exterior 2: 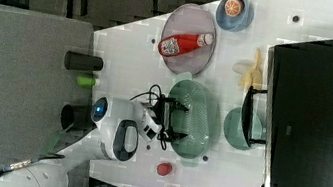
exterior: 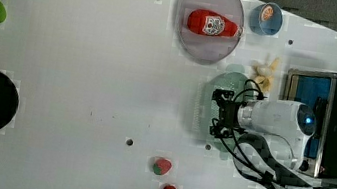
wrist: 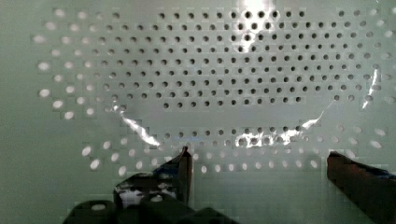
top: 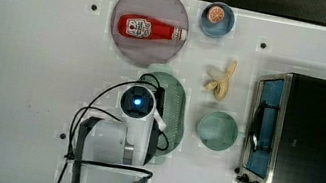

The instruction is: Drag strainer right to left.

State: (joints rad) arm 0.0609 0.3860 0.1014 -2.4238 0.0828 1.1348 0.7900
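The strainer (top: 175,111) is seen lying flat on the white worktop (top: 27,72), roughly at its middle in the top view, partly covered by the arm. Its perforated floor (wrist: 210,79) is shown close up in the wrist view, with the claw (wrist: 259,165) held just above it, its two dark fingers (wrist: 184,170) spread wide and nothing pinched between them.

From the strainer in the top view, one round teal bowl (top: 217,130) stands just beside it at 3 o'clock, one peeled banana (top: 221,80) lies at 1 o'clock, and one large grey-pink plate (top: 149,25) sits close by at 11 o'clock. On the plate one red ketchup bottle (top: 149,29) lies on its side; a white label is carried, but its writing cannot be read. One small blue bowl (top: 217,20) with an orange slice is found at 12 o'clock. One toaster oven (top: 302,141) stands farther out at 3 o'clock; a white triangular mark is borne near its knobs.

In the left view, two red strawberries (exterior: 162,166) are counted near the worktop's lower edge.
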